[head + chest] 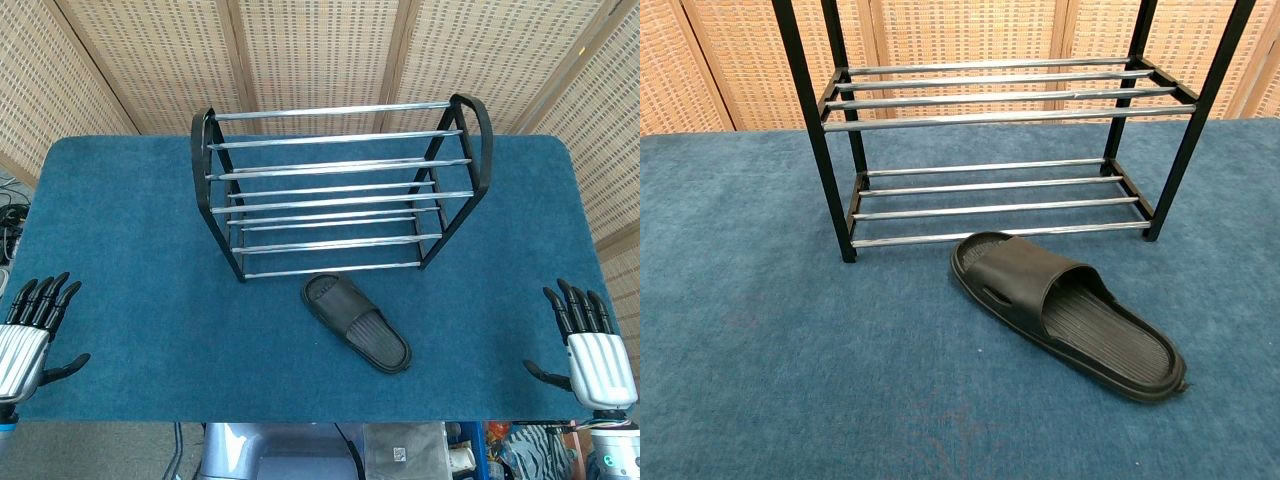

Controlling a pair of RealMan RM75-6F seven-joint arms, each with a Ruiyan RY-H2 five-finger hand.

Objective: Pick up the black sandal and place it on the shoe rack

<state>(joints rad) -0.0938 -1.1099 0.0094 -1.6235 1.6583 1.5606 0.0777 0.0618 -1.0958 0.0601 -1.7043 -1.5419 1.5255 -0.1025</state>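
The black sandal (pixel 356 322) lies flat on the blue table cloth just in front of the shoe rack (pixel 340 190), its toe end towards the rack's lower shelf and its heel towards the near right. In the chest view the sandal (pixel 1065 312) sits right before the rack (pixel 1000 150), whose shelves of chrome bars carry nothing. My left hand (pixel 32 335) hovers at the table's near left corner, fingers spread and holding nothing. My right hand (pixel 590 350) is at the near right corner, also spread and holding nothing. Neither hand shows in the chest view.
The blue cloth (pixel 130 250) covers the whole table, with wicker screens (pixel 320 50) behind it. Wide bare cloth lies on both sides of the rack and sandal. Equipment sits below the near table edge (pixel 400 455).
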